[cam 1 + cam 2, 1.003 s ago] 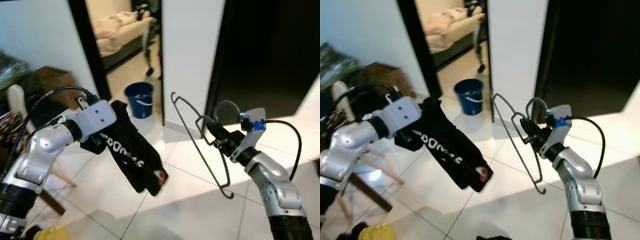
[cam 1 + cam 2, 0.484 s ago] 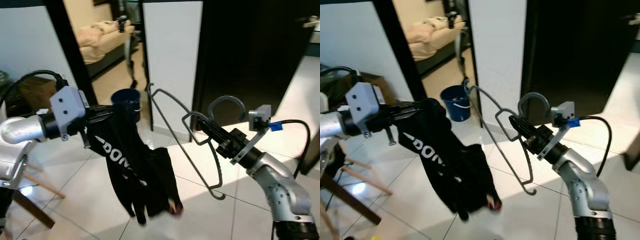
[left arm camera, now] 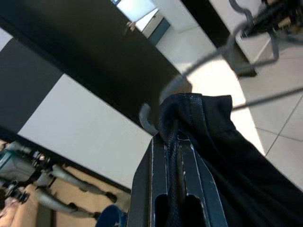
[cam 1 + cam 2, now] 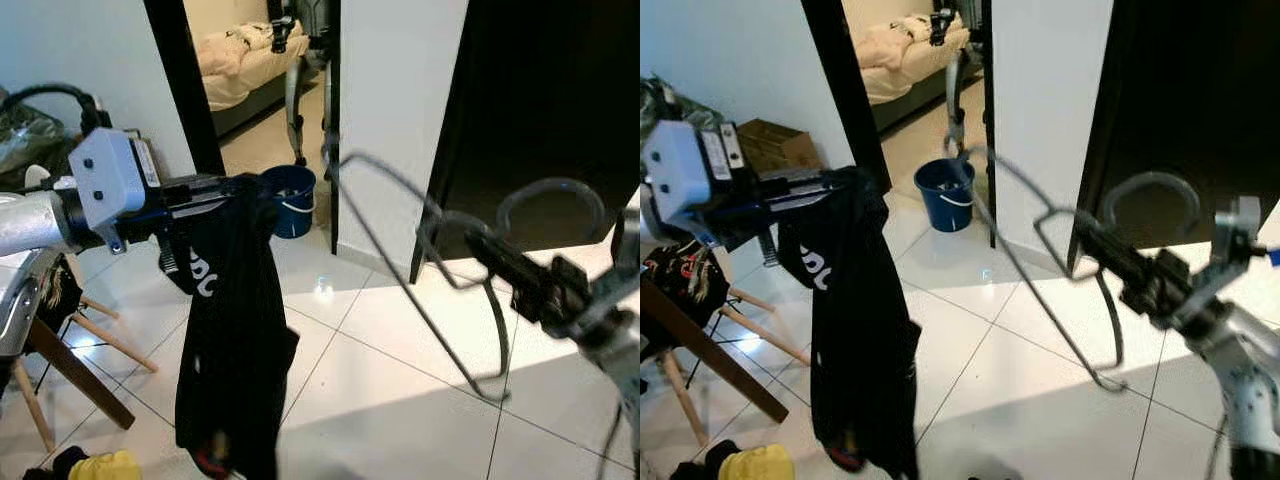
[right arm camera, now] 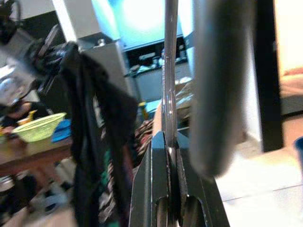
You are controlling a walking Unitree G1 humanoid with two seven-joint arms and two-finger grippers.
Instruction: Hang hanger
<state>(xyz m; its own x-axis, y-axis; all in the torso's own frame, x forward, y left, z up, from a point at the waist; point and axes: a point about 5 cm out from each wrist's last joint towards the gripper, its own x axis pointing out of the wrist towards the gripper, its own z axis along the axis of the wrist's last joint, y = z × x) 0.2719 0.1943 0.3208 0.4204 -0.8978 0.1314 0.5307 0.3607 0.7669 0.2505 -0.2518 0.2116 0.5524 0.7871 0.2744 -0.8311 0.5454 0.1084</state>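
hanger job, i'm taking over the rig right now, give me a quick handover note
Left pincer: shut on the black garment, which hangs straight down from it above the tiled floor.
Right pincer: shut on the wire hanger near its hook, held up in the air to the right of the garment.
Done: both items are picked up and lifted.
Left: the garment is not on the hanger yet; the two are apart. The hanger is not hung on anything either.
Nearby: blue bucket by the doorway, wooden chair at the robot's left.

Grey wire hanger (image 4: 420, 290), tilted midair, beside hanging black garment (image 4: 235, 340)
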